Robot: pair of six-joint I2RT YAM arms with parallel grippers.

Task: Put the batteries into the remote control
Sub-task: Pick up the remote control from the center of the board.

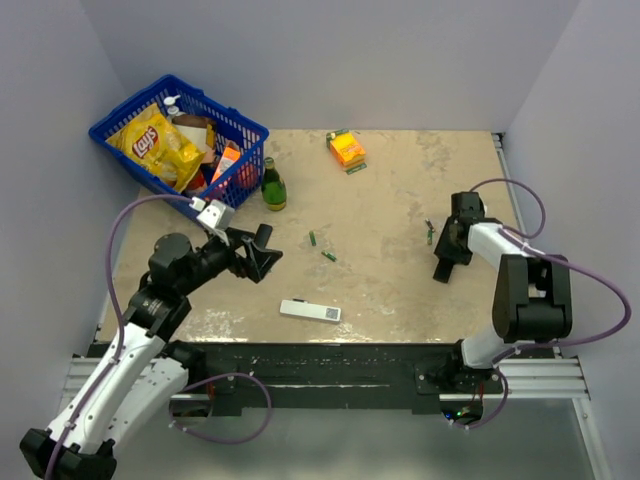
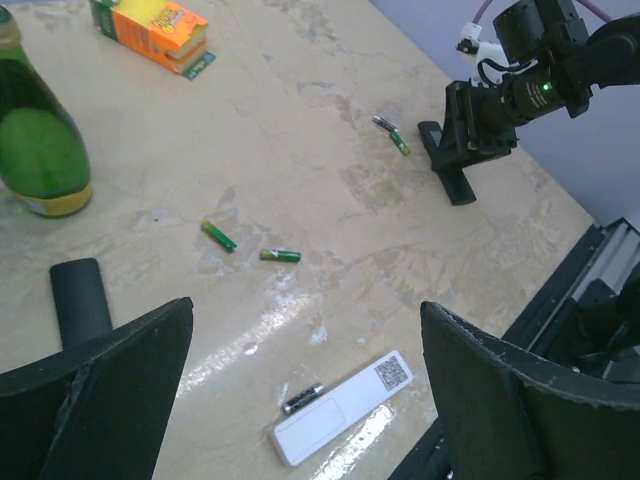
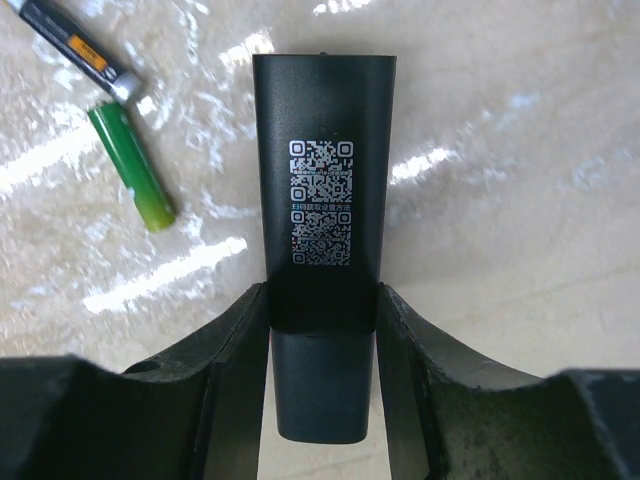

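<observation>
Beige tabletop: clamped remote control in right gripper at 3 o'clock; spread left gripper wide, empty, at 9 o'clock; spotted two batteries loose near centre.

We list 1 remote control: slim black bar, QR label up, pinched in the right gripper. We count 3 green batteries lying flat: 1 just beside it, 2 well apart.

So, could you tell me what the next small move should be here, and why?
Probably lower the open left tool onto the nearest green battery. The right tool grips the remote control, while that battery lies loose on the table, free to be picked up.
</observation>
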